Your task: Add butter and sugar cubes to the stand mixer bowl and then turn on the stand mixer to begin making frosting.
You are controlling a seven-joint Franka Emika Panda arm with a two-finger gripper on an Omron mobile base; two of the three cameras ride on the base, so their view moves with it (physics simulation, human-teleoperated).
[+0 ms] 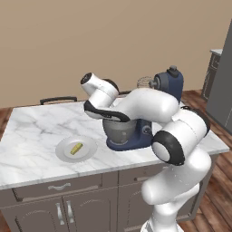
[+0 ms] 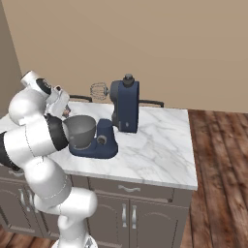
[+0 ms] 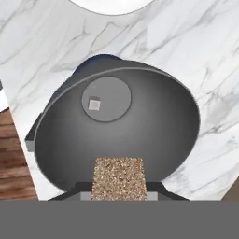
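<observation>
My gripper hangs right above the grey stand mixer bowl, shut on a speckled tan-brown sugar cube. The bowl sits on the base of the navy stand mixer, whose head is tilted back with the wire whisk raised. Inside the bowl, its flat bottom carries a small pale square. The yellow butter lies on the grey-white plate left of the mixer. In the right base view the hand is over the bowl's left rim.
The marble counter is an island with drawers and cabinet doors below. A chair back stands behind it. The plate's edge shows beyond the bowl in the hand view. Wood floor lies to the right.
</observation>
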